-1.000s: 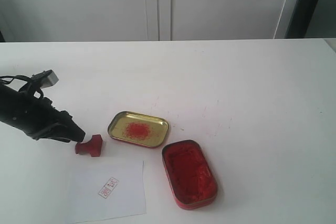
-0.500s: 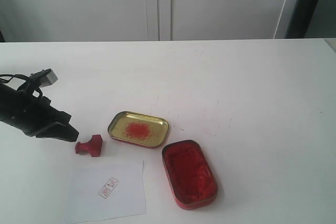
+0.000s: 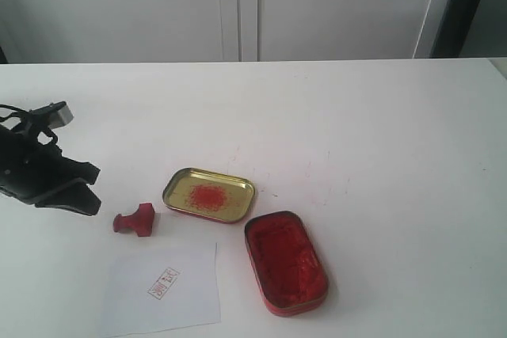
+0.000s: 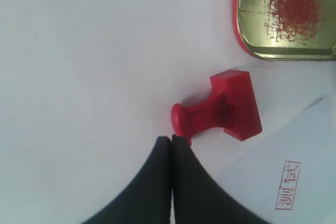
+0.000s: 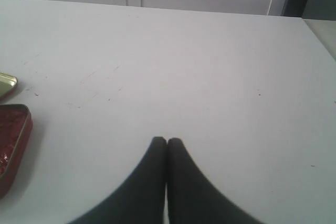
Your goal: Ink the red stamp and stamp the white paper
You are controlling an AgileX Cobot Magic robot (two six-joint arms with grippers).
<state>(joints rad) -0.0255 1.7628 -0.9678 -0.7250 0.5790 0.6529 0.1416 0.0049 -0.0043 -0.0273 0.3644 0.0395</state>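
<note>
— How is your left gripper set?

— My left gripper [image 4: 171, 141] is over the left part of the white desk [image 3: 356, 132]. Its two black fingers are pressed together and hold nothing.

— And the stamp?

— The small red stamp [image 3: 135, 220], a rectangular block base with a short knobbed handle, lies loose on its side on the desk. In the exterior view it sits at 4 o'clock from my left gripper. It is just beside the fingertips but apart from them, with its knob turned towards me.

— What lies beyond it?

— At 5 o'clock from the red stamp is the white paper [image 3: 182, 298], a flat sheet bearing a small red rectangular print. At 2 o'clock from the stamp is the shallow gold metal lid [image 3: 208, 194], which has a red smudge in its middle. At 4 o'clock from that lid lies the oblong red tin [image 3: 285, 263], filled with red ink. The tin is just beside the lid, and I cannot tell whether they touch.

— Your right gripper?

— My right gripper [image 5: 167, 142] also has its fingers pressed together, empty, over bare desk. Its camera catches an edge of the ink tin and a corner of the gold lid.
</note>
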